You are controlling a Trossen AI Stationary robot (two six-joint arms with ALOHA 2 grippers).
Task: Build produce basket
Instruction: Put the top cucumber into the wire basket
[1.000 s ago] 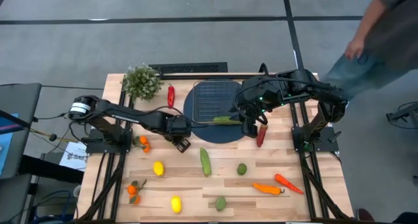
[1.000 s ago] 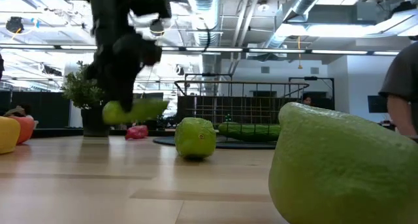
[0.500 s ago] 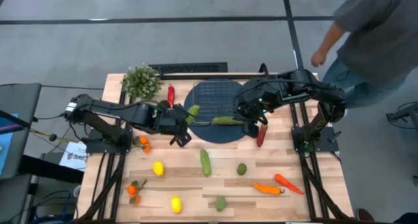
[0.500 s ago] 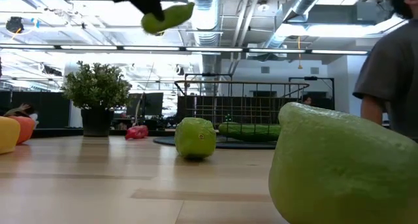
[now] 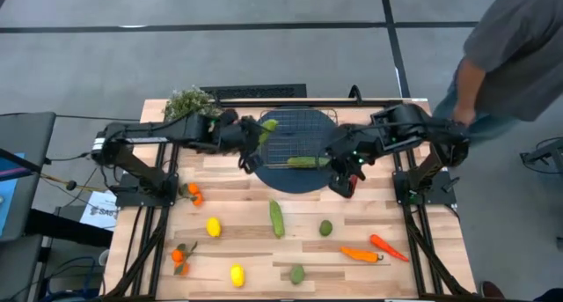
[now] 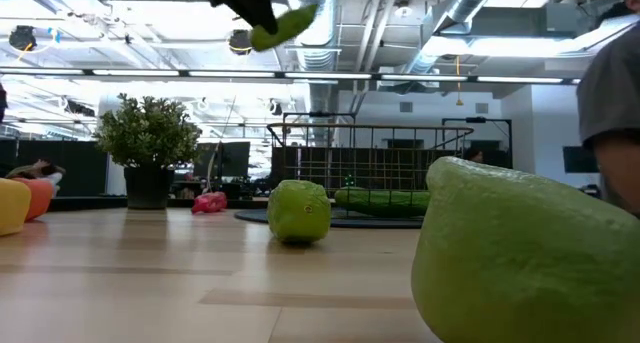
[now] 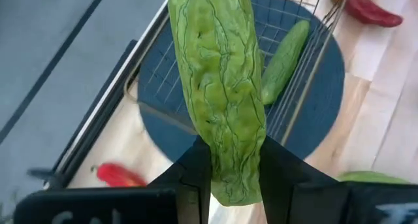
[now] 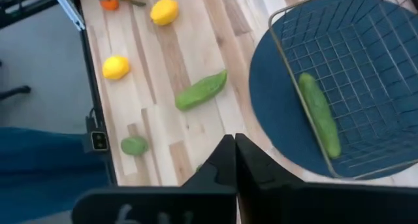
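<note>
cucumber (image 7: 222, 93): held aloft over basket (image 5: 274, 124) | second cucumber (image 5: 305, 161): lying inside

A: What carries everything?

B: A pale wooden table (image 5: 264, 249) made of planks.

A: And what lies directly on it?

B: A round dark blue mat (image 5: 260, 164) near the back middle, and a bushy green plant (image 5: 182, 102) at the back left corner. Toward the front, a cucumber (image 5: 277, 218) lies near the middle with a lime (image 5: 325, 227) just to its right. Two lemons (image 5: 213, 226) sit on the left, one nearer the front edge. Small oranges (image 5: 179, 256) lie at the left side, another lime (image 5: 297, 274) at the front, and two carrots (image 5: 361, 254) at the front right.
</note>
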